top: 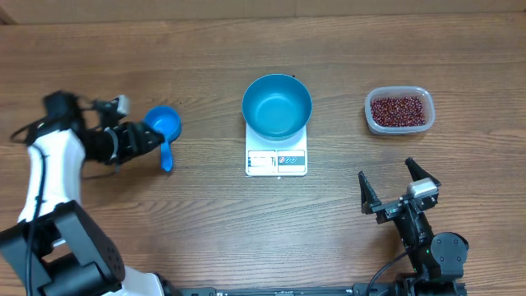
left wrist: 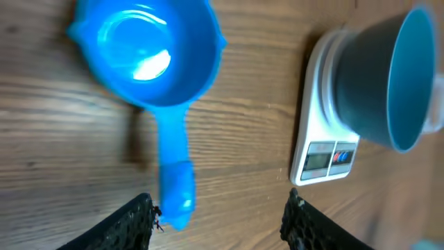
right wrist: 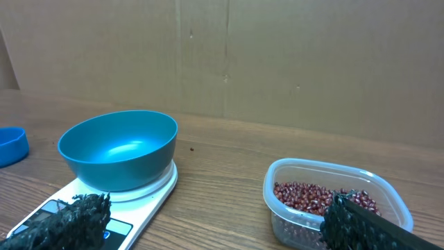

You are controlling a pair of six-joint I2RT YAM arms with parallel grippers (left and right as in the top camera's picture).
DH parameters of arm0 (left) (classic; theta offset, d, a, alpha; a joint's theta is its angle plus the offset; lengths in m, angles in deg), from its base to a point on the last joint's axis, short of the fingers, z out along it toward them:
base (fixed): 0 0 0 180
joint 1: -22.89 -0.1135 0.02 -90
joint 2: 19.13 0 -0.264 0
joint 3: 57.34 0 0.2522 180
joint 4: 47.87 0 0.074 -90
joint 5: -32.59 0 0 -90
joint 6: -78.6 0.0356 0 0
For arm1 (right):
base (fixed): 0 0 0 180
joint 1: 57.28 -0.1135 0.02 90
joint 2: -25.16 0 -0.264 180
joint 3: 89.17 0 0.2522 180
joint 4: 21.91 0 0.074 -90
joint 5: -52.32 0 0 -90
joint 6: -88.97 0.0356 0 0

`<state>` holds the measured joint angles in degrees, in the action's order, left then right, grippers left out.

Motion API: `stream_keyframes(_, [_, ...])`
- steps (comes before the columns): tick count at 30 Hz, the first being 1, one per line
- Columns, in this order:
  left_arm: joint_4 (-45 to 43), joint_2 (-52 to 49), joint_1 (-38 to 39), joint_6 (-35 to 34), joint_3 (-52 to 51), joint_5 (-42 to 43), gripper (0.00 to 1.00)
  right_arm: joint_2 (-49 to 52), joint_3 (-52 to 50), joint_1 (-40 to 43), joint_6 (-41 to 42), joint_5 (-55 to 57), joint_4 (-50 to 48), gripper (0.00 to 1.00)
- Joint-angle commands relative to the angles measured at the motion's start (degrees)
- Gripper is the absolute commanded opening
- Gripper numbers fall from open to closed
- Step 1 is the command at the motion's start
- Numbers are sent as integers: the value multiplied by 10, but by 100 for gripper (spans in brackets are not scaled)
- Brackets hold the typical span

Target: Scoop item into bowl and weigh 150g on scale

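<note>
Handling: small dark red-brown beans (top: 399, 111) loose, light, roll easy; need scoop.
Beans loc: clear plastic tub (top: 371, 123), 3 o'clock of deep blue bowl (top: 277, 107) on white square scale (top: 276, 162).
Hold pt: small blue plastic scoop (top: 162, 123), 9 o'clock of bowl; stiff, slick handle (left wrist: 173, 163).
L gripper (left wrist: 218, 210): fingers apart, above handle end, not clamped.
R gripper (top: 385, 170): spread wide, empty.

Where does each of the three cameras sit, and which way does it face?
Overhead: above the table, facing straight down; both arms show, left gripper, right gripper.
Left wrist: facing down at the scoop; own fingers below.
Right wrist: low, facing across to the bowl and beans; own fingers at bottom.
Shared: bowl and scale appear in all three.
</note>
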<state>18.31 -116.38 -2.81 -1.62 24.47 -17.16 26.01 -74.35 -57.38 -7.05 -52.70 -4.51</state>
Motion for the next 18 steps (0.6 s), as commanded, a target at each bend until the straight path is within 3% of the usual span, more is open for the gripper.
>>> stream_keyframes(1, [-17,7,-35,29,-48,92,63,-7,-6,-2,4,2,-3,100])
stream_keyframes(18, [-228,7,-62,-86,-203,102,61,-7,-6,-2,4,2,-3,100])
